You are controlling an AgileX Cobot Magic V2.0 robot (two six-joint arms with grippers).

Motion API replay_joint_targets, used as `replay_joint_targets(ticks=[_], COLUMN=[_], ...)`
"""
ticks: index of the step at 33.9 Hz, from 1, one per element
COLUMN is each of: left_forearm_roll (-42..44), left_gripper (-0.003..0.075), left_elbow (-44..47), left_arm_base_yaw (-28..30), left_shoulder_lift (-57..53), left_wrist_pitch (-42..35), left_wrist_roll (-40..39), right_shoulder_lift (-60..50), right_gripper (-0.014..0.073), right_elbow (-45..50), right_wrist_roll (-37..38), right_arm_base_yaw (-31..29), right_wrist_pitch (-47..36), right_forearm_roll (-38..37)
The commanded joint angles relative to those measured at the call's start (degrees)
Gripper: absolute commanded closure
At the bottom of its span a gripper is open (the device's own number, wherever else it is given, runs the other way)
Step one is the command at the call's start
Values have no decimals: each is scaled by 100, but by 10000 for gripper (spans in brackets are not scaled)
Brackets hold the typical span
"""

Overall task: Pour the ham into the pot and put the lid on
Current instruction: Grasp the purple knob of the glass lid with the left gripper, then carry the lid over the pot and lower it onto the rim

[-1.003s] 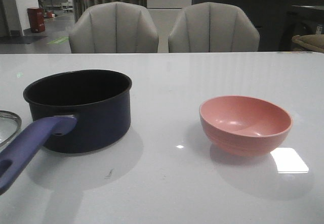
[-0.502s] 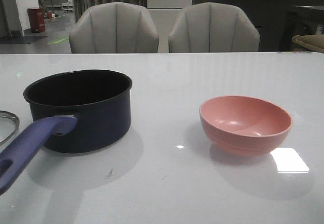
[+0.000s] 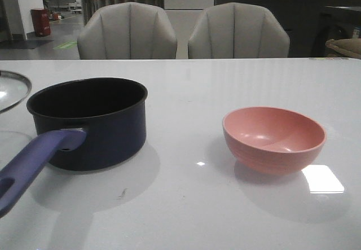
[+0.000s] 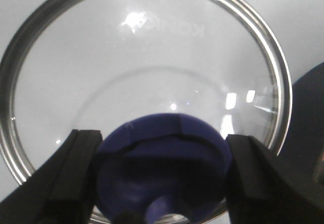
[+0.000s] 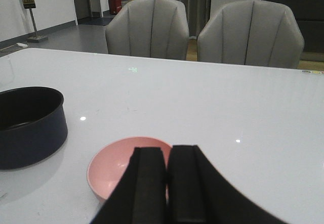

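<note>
The clear glass lid (image 4: 147, 72), metal-rimmed, hangs tilted above the worktop (image 3: 225, 205) left of the pot (image 3: 90, 120). The left claw (image 4: 161, 168) clamps its dark blue knob (image 4: 162, 168). The right claw (image 5: 166, 183) is pressed closed, empty.

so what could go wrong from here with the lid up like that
1. The left gripper holds the lid only by its knob; the smooth flared knob could slip and drop the glass.
2. The lid is raised beside the pot; lowered off-centre, its rim could catch the pot's edge or handle.
3. The pink bowl looks empty, and no ham shows.
</note>
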Motion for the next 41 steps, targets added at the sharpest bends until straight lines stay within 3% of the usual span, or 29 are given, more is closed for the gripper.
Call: replay_joint_targets(ticks=[1, 6, 19, 41], left_forearm_roll=[-86, -86, -95, -294], left_gripper=[461, 461, 460, 459], left_elbow=[-648, -1065, -1077, -397], left_arm_base_yaw=[-278, -858, -2172, -2324], left_shoulder_lift=[-442, -442, -153, -420], left_wrist_pitch=[114, 263, 403, 413], left_wrist_roll=[19, 27, 32, 41], right_shoulder_lift=[50, 50, 50, 50], right_gripper=[424, 424, 424, 424], right_elbow=[-156, -156, -156, -156], right_wrist_roll=[-66, -66, -66, -66], right_arm_base_yaw=[-8, -8, -8, -8], right_wrist_pitch=[-500, -500, -500, -500], right_forearm_roll=[31, 31, 31, 31])
